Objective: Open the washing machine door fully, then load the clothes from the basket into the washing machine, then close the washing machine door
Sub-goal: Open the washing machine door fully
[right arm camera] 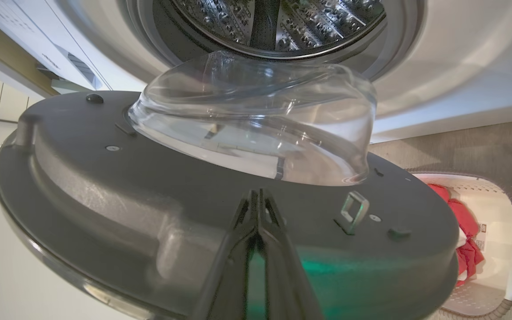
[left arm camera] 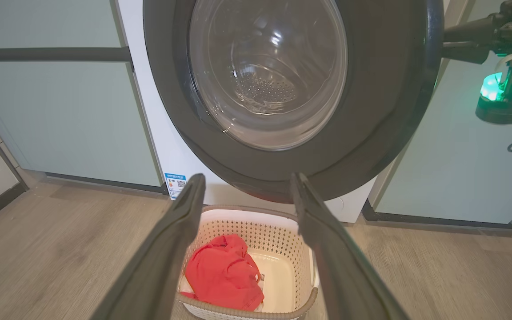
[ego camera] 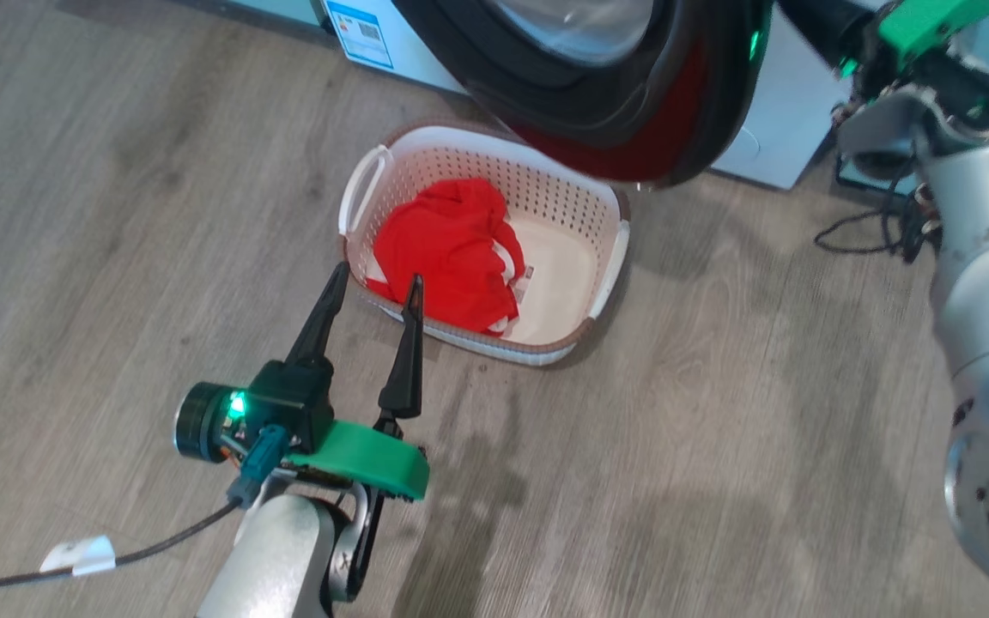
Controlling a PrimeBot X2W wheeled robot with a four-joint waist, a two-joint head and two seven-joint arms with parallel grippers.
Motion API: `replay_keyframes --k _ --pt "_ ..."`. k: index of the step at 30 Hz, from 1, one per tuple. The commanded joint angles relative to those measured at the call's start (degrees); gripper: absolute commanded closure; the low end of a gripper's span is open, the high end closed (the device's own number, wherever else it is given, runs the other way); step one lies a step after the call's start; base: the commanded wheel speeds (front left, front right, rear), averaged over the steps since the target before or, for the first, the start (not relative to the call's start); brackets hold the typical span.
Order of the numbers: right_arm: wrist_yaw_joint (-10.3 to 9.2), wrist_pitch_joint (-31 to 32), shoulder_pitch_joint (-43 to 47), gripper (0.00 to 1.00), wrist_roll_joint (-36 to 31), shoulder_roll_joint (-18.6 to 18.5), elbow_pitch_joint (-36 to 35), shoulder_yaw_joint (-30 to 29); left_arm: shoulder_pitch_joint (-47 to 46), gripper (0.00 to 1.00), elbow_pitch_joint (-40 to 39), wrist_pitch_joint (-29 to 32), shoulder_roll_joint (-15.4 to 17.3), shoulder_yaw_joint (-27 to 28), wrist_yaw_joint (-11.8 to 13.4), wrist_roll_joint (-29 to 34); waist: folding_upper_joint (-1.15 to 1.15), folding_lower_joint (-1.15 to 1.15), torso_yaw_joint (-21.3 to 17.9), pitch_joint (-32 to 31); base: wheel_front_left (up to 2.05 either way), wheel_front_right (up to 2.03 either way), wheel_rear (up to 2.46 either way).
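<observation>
The washing machine (left arm camera: 167, 133) stands with its steel drum (right arm camera: 278, 22) exposed. Its door (ego camera: 597, 103), black-rimmed with a clear glass dome (right arm camera: 256, 115), is swung out above the basket (ego camera: 546, 184). My right gripper (right arm camera: 256, 193) is shut with nothing in it, its tips against the door's grey inner face (right arm camera: 105, 178); its dark fingers (left arm camera: 460, 44) meet the door's rim. Red clothes (ego camera: 447, 249) lie bunched in the left half of the cream basket (left arm camera: 256, 222). My left gripper (ego camera: 379, 279) points forward, open, high above the floor and short of the basket, and its jaws frame the clothes (left arm camera: 222, 275).
Pale green cabinets (left arm camera: 60, 115) flank the machine on both sides. A black cable (ego camera: 855, 232) hangs in a loop at the right, from my right arm (ego camera: 984, 283). Another cable (ego camera: 74, 558) trails from my left arm. Open floor lies left of the basket.
</observation>
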Motion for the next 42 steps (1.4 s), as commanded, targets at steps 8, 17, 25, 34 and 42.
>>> replay_keyframes --k 8,17,25,34,42 --pt "0.05 3.6 4.9 1.00 4.1 2.9 -3.6 1.4 1.8 0.00 -1.3 -0.5 0.7 2.9 0.0 1.5 0.00 0.00 2.5 -4.8 0.00 0.00 0.00" --pt "0.05 5.6 8.4 1.00 7.3 3.5 -5.2 3.7 3.8 0.00 -1.4 -0.5 0.7 4.0 0.1 1.8 0.00 0.00 4.0 -6.9 0.00 0.00 0.00" --pt "0.05 7.0 11.3 1.00 15.7 3.6 -7.8 12.3 4.5 0.00 -1.3 -0.5 0.7 4.2 -0.2 2.1 0.00 0.00 6.1 -7.9 0.00 0.00 0.00" --pt "0.05 5.3 13.8 1.00 26.2 3.6 -10.7 23.6 5.6 0.00 -1.3 -0.5 0.7 4.5 -0.1 2.4 0.00 0.00 7.9 -8.9 0.00 0.00 0.00" --pt "0.05 0.8 13.7 1.00 34.2 3.6 -11.8 32.2 5.8 0.00 -1.4 -0.5 0.7 4.8 0.0 2.4 0.00 0.00 9.5 -9.3 0.00 0.00 0.00"
